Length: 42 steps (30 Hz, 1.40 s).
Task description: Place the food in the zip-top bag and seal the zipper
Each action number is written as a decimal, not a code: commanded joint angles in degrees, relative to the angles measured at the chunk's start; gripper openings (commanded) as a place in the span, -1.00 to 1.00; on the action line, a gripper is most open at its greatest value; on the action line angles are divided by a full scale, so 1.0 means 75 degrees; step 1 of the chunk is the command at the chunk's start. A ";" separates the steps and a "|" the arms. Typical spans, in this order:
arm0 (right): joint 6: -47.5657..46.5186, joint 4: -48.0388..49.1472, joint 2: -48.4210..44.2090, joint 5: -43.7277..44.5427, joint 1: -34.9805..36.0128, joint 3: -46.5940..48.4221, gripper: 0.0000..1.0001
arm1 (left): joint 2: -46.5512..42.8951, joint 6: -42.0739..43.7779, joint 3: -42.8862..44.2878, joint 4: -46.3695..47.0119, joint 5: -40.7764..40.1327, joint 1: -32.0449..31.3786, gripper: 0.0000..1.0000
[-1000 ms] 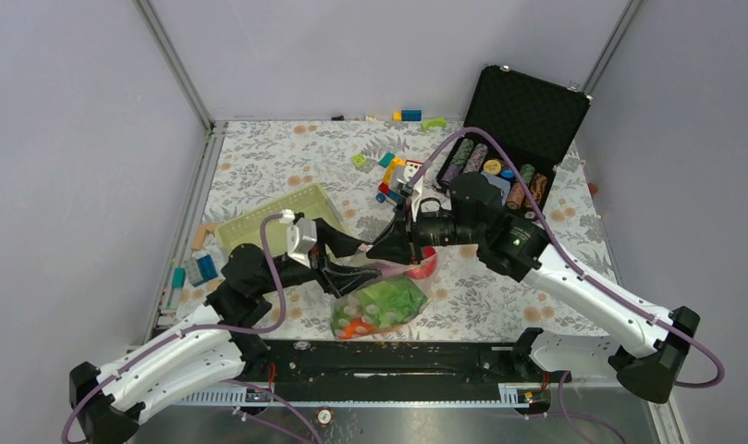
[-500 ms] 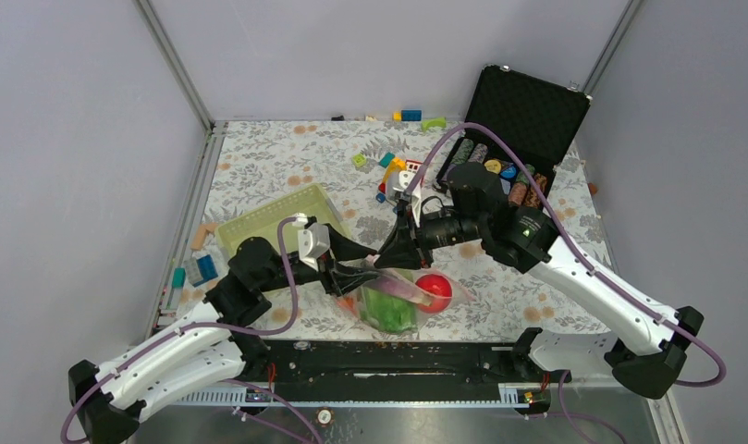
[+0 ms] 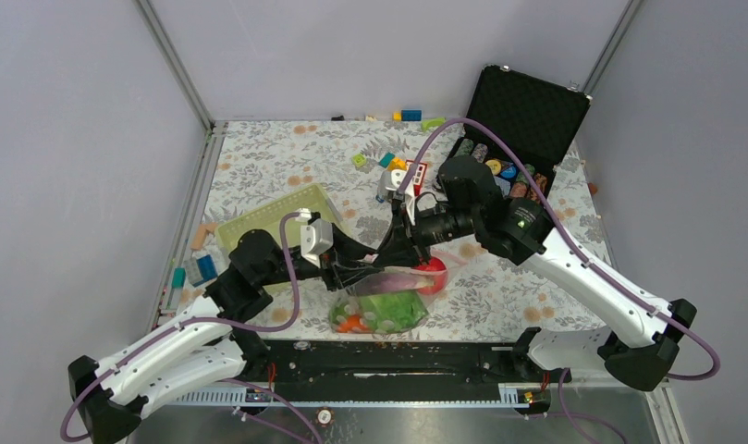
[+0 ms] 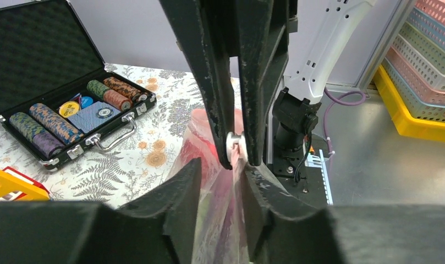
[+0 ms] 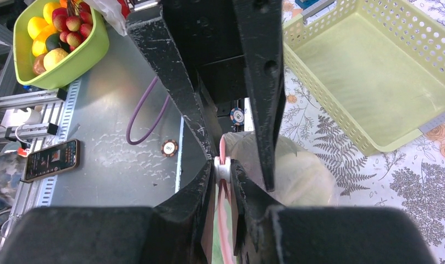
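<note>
The zip-top bag [image 3: 384, 305] hangs between both grippers near the table's front edge. Inside it are green leafy pieces [image 3: 395, 310], an orange carrot [image 3: 351, 324] and a red round fruit [image 3: 433, 274]. My right gripper [image 3: 395, 257] [image 5: 224, 170] is shut on the white slider of the pink zipper [image 5: 223, 220]. My left gripper [image 3: 356, 275] [image 4: 223, 168] faces it tip to tip. Its jaws stand apart around the bag's mouth, with loose plastic [image 4: 217, 220] between them. The right gripper [image 4: 236, 154] shows in the left wrist view, pinching the slider.
A pale green basket [image 3: 277, 217] [image 5: 374, 82] sits left of the bag. An open black case of poker chips [image 3: 522, 120] [image 4: 44, 55] stands at the back right. Coloured blocks [image 3: 393, 171] lie mid-table and more blocks [image 3: 199, 264] lie by the left edge. A chip [image 5: 169, 147] lies on the metal base.
The left gripper's jaws have narrowed around the bag's mouth. The right gripper shifted slightly toward the front, and the bag with its food has swung and resettled under both grippers.
</note>
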 commanded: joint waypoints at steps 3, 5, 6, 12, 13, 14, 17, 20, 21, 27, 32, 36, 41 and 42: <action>-0.0183 -0.0082 0.0086 -0.0067 -0.0016 0.0529 -1.00 | 0.0046 0.0147 0.0543 -0.0104 0.0296 0.0013 -0.94; -0.0182 -0.0085 0.0102 0.0041 -0.0016 0.0552 -1.00 | 0.0114 0.0175 0.0607 -0.0267 0.0306 0.0004 -1.00; -0.0193 -0.0087 0.0098 0.0122 -0.0016 0.0552 -1.00 | 0.0148 0.0185 0.0621 -0.0314 0.0327 0.0012 -1.00; -0.0466 -0.0359 0.0054 0.0861 -0.0016 0.0599 -1.00 | 0.0273 0.0008 0.0769 -0.0745 0.0196 0.0005 -1.00; -0.0558 -0.0442 0.0057 0.0882 -0.0016 0.0610 -1.00 | 0.0291 -0.0123 0.0779 -0.0766 0.0073 0.0010 -1.00; -0.0637 -0.0473 0.0057 0.0941 -0.0010 0.0606 -1.00 | 0.0304 -0.0301 0.0764 -0.0738 -0.0036 0.0005 -1.00; -0.0835 -0.0476 0.0078 0.1080 -0.0019 0.0570 -1.00 | 0.0393 -0.0666 0.0601 -0.0223 -0.0250 0.0012 -1.00; -0.0873 -0.0473 0.0153 0.1042 -0.0015 0.0593 -1.00 | 0.0335 -0.1000 0.0042 0.1285 -0.0192 0.0003 -1.00; -0.0873 -0.0473 0.0167 0.1019 -0.0019 0.0592 -1.00 | 0.0308 -0.1116 -0.0139 0.1676 -0.0169 0.0003 -1.00; -0.0908 -0.0480 0.0038 0.1210 -0.0016 0.0343 -1.00 | -0.0079 -0.1546 -0.0351 0.2062 -0.0554 0.0003 -1.00; -0.1066 -0.0450 -0.0232 0.1842 -0.0016 -0.0214 -1.00 | -0.0794 -0.1757 -0.0760 0.2054 -0.1739 0.0004 -1.00; -0.1172 -0.0492 -0.0402 0.1672 -0.0016 -0.0575 -1.00 | -0.0984 -0.1861 -0.0817 0.1729 -0.2332 0.0005 -1.00; -0.1407 -0.0522 -0.0659 0.1877 -0.0010 -0.0955 -1.00 | -0.1227 -0.1865 -0.1053 0.1985 -0.2487 0.0010 -1.00; -0.1463 -0.0543 -0.0699 0.2005 -0.0025 -0.1015 -1.00 | -0.1272 -0.1815 -0.1059 0.1917 -0.2543 0.0005 -1.00</action>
